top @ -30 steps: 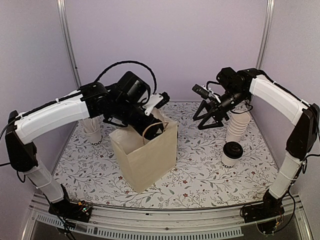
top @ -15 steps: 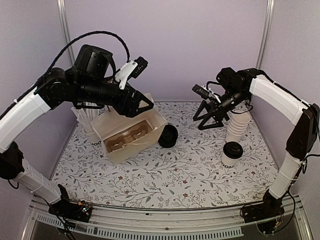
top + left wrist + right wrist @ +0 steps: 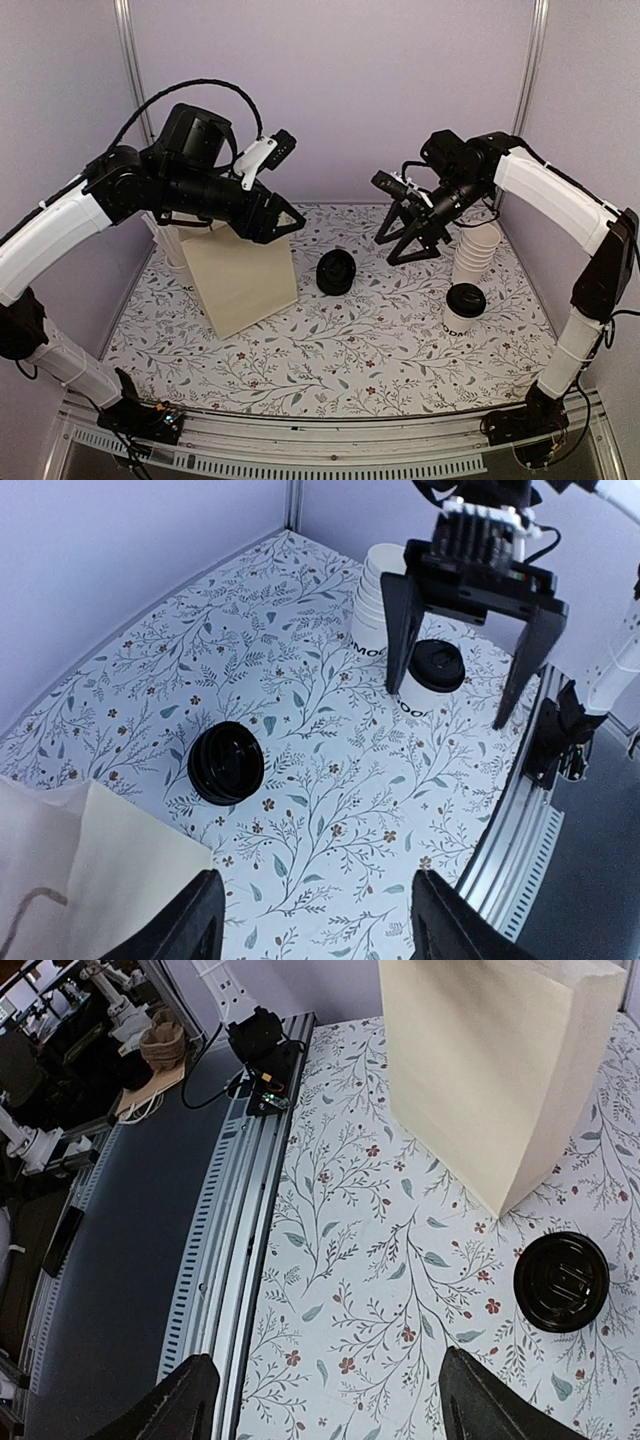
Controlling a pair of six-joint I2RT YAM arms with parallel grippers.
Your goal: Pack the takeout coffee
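We find the takeout coffee (image 3: pixel 463 308) standing upright on the flowered tabletop (image 3: pixel 380 360), out at the 3 o'clock side in the overhead view. Its black lid is on and the dark lettering near its base faces us. Just beside it at 12 o'clock rises the stack of lidless white cups (image 3: pixel 476 252); we cannot tell whether the two touch. Nothing grips the coffee. The right gripper (image 3: pixel 388 250) hangs in the air at about 10 o'clock from the cup and well clear of it. Its jaws are spread wide and empty, and the right wrist view shows only tabletop between its two fingers. From the left wrist view that same gripper hangs in front of the coffee, its fingers framing the cup without contact. The left gripper (image 3: pixel 318 920) is raised over the 9 o'clock half of the tabletop, also with wide jaws and nothing between them. It is poised just above the upper right corner of the cream paper bag (image 3: pixel 240 275), though we cannot tell whether it touches the paper. In the overhead view the bag's open top is mostly hidden behind the left gripper, and in the left wrist view a thin brown handle loop shows on its near corner. A black round lid (image 3: pixel 336 272) lies alone on the tabletop at 3 o'clock from the bag. It sits apart from the bag and well away from the coffee, roughly between the two grippers.
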